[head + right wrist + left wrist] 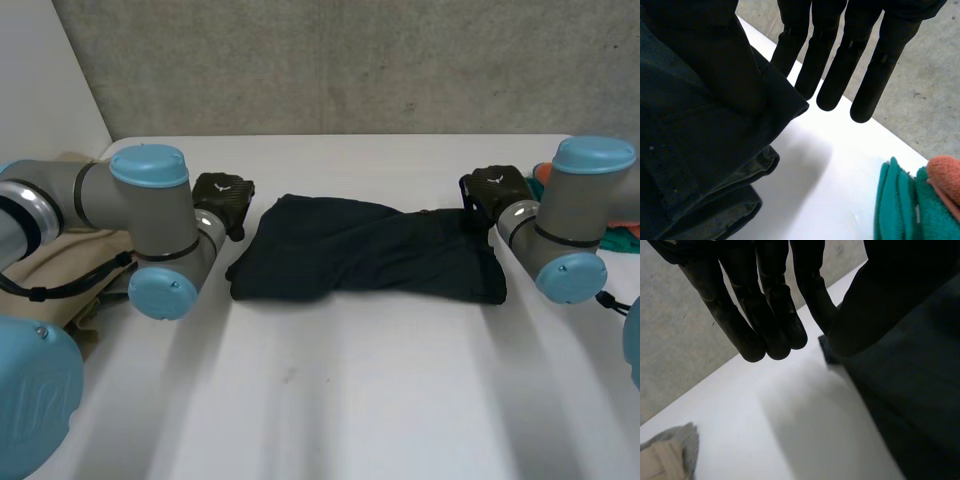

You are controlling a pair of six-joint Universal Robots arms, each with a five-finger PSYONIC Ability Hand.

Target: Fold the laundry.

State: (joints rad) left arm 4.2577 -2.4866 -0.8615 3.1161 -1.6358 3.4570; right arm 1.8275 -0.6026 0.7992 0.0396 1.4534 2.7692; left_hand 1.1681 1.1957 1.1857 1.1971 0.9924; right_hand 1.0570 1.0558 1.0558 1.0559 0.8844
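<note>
On the bench: dark garment lies loosely flat, between the two hands.
Left hand: at the garment's left end, fingers straight and close together, holding nothing.
Right hand: at the garment's right end, fingers straight, spread.
Handling: likely soft, light, floppy; take the end corners.
Writing: none legible.
</note>
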